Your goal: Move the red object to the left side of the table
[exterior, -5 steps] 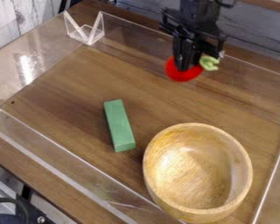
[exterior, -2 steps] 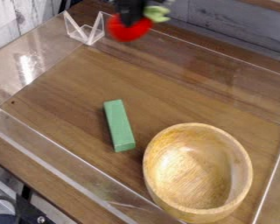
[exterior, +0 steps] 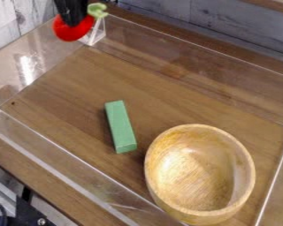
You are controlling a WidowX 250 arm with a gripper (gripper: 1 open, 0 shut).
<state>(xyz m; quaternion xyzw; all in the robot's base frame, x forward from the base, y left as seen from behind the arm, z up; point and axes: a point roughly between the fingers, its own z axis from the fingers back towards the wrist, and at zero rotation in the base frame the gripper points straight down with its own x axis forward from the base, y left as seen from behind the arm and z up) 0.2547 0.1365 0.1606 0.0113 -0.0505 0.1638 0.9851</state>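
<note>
Most of the carrying looks finished to me, and only the putting down remains. The gripper [exterior: 71, 19] is at the top left of the view, above the far left corner of the table [exterior: 191, 79]. It points down, and its jaws are closed tight on the red object [exterior: 70, 30]. This small round fruit hangs under the dark fingers, and a bit of its green stem shows on the right side of the claw. I judge that the fruit is in the air and not resting on the wood, because it sits over the clear acrylic wall [exterior: 38, 48] at that corner; how high it is, I cannot say.

Little else is near it. The green block [exterior: 120, 126] lies flat in the middle of the table, well apart from the claw. The wooden bowl [exterior: 201, 173] stands at the near right and is empty. A small clear stand [exterior: 95, 32] is just beside the fruit at the far edge.

So the fruit is over the left side, as the task asks. What is left, in my opinion: to lower it inside the walls, to open the jaws, and to take the arm away. The corner is tight, so the fruit could touch the wall or the stand on the way down.
</note>
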